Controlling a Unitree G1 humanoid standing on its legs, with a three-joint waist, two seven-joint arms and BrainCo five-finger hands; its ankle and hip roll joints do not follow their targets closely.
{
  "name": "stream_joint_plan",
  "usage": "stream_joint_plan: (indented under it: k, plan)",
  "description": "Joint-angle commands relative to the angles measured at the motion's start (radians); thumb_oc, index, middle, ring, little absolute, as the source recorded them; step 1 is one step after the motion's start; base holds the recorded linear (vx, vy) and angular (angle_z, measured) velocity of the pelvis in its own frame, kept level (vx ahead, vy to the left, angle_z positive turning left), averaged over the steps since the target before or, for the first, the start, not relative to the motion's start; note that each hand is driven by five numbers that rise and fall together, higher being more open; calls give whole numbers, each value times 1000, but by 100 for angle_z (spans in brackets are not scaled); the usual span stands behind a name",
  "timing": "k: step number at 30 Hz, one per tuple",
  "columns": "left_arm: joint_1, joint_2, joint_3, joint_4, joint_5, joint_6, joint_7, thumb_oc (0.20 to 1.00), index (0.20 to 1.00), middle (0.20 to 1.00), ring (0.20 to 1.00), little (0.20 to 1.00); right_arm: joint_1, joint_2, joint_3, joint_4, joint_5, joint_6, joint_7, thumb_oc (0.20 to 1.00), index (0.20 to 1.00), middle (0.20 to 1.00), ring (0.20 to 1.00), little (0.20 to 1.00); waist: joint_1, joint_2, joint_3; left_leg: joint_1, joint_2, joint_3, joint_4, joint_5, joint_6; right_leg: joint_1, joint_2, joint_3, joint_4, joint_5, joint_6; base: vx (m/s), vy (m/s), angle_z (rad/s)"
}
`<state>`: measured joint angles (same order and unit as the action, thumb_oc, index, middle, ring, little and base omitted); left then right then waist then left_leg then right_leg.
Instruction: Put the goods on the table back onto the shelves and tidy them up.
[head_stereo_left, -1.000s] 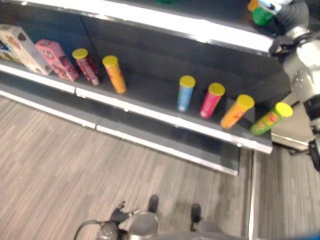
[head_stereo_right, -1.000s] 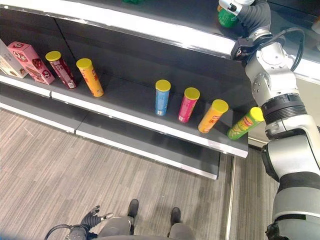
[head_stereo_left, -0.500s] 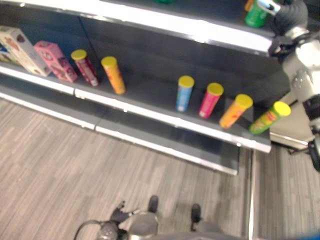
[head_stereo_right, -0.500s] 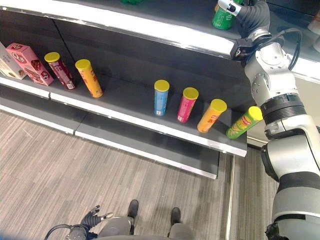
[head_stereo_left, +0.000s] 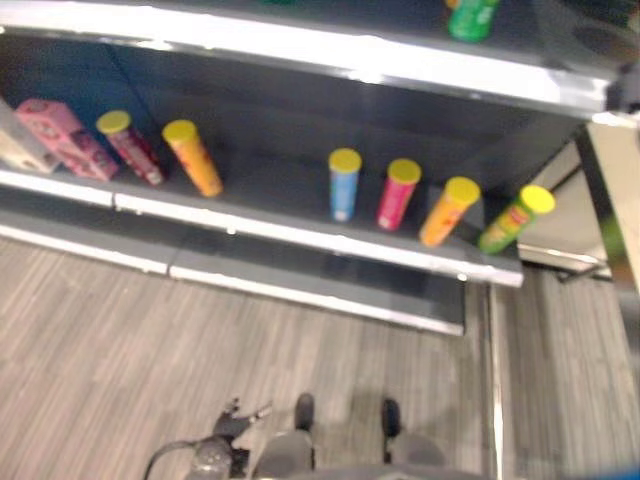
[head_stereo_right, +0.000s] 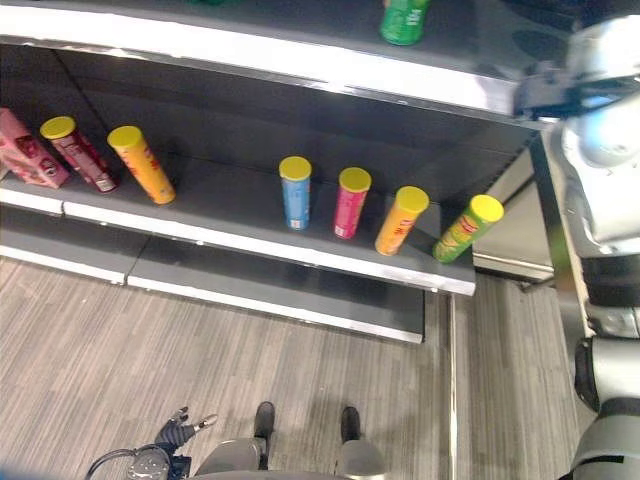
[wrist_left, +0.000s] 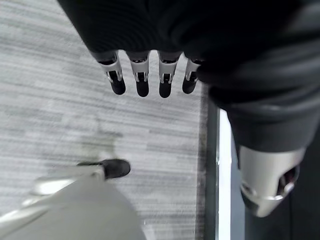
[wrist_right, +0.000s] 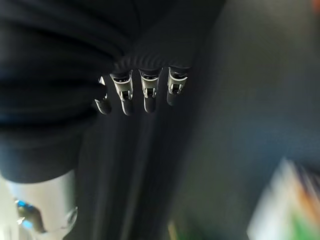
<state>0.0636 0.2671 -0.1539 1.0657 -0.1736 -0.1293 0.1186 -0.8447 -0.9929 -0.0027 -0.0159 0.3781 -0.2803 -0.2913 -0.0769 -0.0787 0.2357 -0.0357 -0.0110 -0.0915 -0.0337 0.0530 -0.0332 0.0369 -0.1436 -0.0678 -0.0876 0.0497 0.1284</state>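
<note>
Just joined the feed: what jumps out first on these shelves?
A row of yellow-lidded tubes on the middle shelf: dark red and orange at left, then blue, pink, orange and green running right. A green can stands on the top shelf. A pink box sits far left.

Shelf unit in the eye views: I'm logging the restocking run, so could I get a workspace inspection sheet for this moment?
Surface: dark middle shelf with a pale front edge; upper shelf above it.
Job's things: green can stands on the upper shelf, free of any hand.
Clutter: on the middle shelf, yellow-lidded tubes: dark red, orange, blue, pink, orange, green; pink box at the left end.
Hands: left hand hangs over the floor, fingers relaxed, empty; right hand is relaxed and empty before a dark shelf surface.
Cables: black cable loops at the left wrist.
Surroundings: grey plank floor.
</note>
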Motion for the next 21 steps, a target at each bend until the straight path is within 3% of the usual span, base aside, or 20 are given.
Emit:
stream_joint_plan:
  k: [1,3,4,5,8,9,13,15,17,21]
  plan:
    - [-27,25,15,44,41,-12,13,1000,1000,1000,1000,1000,64,4,-80,-82,87,-109,0,1000,1000,1000,1000,1000,-12,-30,-27,-33,96,29,235,-244,-63,-30,-20,43,114,-120,50,-3,-34,-22]
    - [-29,35,18,40,44,-12,13,1000,1000,1000,1000,1000,84,24,-97,-109,142,-129,34,1000,1000,1000,1000,1000,-12,-42,-25,-49,102,19,290,-265,-68,-41,-8,72,122,-120,49,-31,10,-32]
    - [-39,45,21,30,26,-14,9,1000,1000,1000,1000,1000,110,67,-109,-147,251,-161,83,1000,1000,1000,1000,1000,-13,-62,-17,-60,88,-76,346,-291,-82,-61,9,137,132,-116,50,-58,154,-69]
    - [-52,42,24,37,18,-12,3,1000,1000,1000,1000,1000,171,81,-158,-181,288,-159,105,1000,1000,1000,1000,1000,-33,-64,-23,-38,81,-113,318,-299,-81,-64,10,152,127,-99,53,-51,148,-97]
    - [-55,42,17,44,15,-12,0,1000,1000,1000,1000,1000,200,94,-180,-190,301,-167,111,1000,1000,1000,1000,1000,-48,-62,-30,-15,80,-110,272,-286,-71,-77,1,155,127,-83,60,-55,182,-62]
    - [-55,41,17,39,22,-13,-7,1000,1000,1000,1000,1000,246,109,-216,-225,313,-154,133,1000,1000,1000,1000,1000,-79,-61,-35,2,59,-114,238,-282,-56,-107,-10,187,128,-48,79,-69,270,-7]
    - [-57,50,31,34,31,-18,-11,1000,1000,1000,1000,1000,300,126,-233,-241,310,-153,139,1000,1000,1000,1000,1000,-109,-61,-41,13,47,-52,218,-292,-35,-138,-4,243,118,-22,105,-54,261,-55]
    - [-62,53,45,32,37,-18,-11,1000,1000,1000,1000,1000,345,132,-233,-231,291,-135,135,1000,1000,1000,1000,1000,-126,-71,-31,27,41,45,210,-295,-13,-182,5,278,142,3,131,-78,225,-120]
    - [-59,48,44,38,57,-16,-11,1000,1000,1000,1000,1000,354,132,-234,-228,272,-129,130,1000,1000,1000,1000,1000,-124,-71,-15,47,54,103,213,-301,-2,-199,10,253,174,-3,133,-29,107,-135]
    - [-65,57,61,31,49,-12,-10,1000,1000,1000,1000,1000,357,104,-259,-217,236,-131,99,1000,1000,1000,1000,1000,-120,-58,-1,58,80,162,225,-300,13,-187,-34,146,214,-25,108,-32,28,-84]
